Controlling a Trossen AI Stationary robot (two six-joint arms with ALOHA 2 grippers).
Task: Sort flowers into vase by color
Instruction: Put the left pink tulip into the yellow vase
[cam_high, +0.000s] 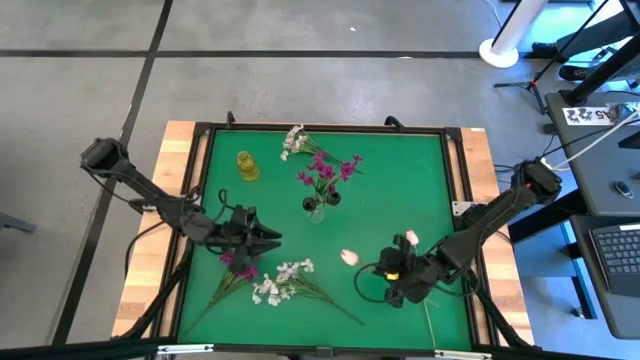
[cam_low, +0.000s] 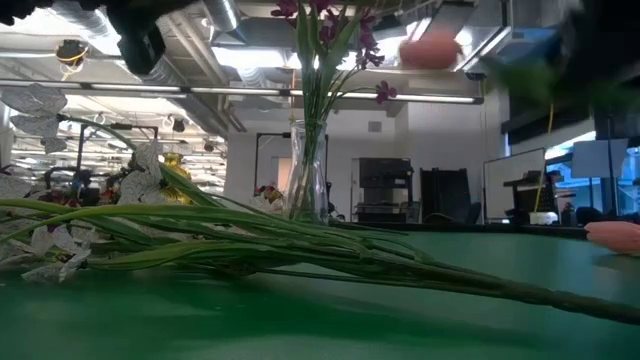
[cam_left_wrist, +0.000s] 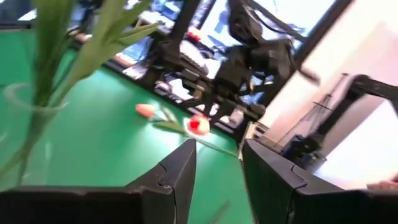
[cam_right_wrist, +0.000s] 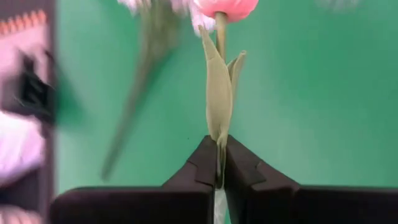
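A clear vase (cam_high: 317, 208) with magenta sprays (cam_high: 325, 170) stands mid-table, and a small yellow vase (cam_high: 247, 166) stands to its left. My right gripper (cam_high: 412, 265), near the table's right near corner, is shut on a pink tulip (cam_high: 411, 238). A second tulip (cam_high: 349, 257) lies flat on the mat. A magenta spray (cam_high: 240, 265) and white clusters (cam_high: 280, 280) lie near the near edge, with their stems (cam_low: 300, 250) flat on the mat. More white blossoms (cam_high: 295, 140) lie by the far edge. My left gripper (cam_high: 268, 238) is open above the mat, beside the magenta spray. My right gripper pinches the tulip's green stem (cam_right_wrist: 219, 163) between its two fingers, at the foot of a leaf (cam_right_wrist: 217, 93) below the bud (cam_right_wrist: 227, 7). The stem runs forward from the fingertips, along the fingers. In the low view the bud (cam_low: 430, 48) is lifted well above the mat.
A black frame (cam_high: 330, 128) borders the green mat (cam_high: 400, 180), with wooden table edges outside it. Open mat lies between the vases and the right edge. Desks and cables stand beyond the right side.
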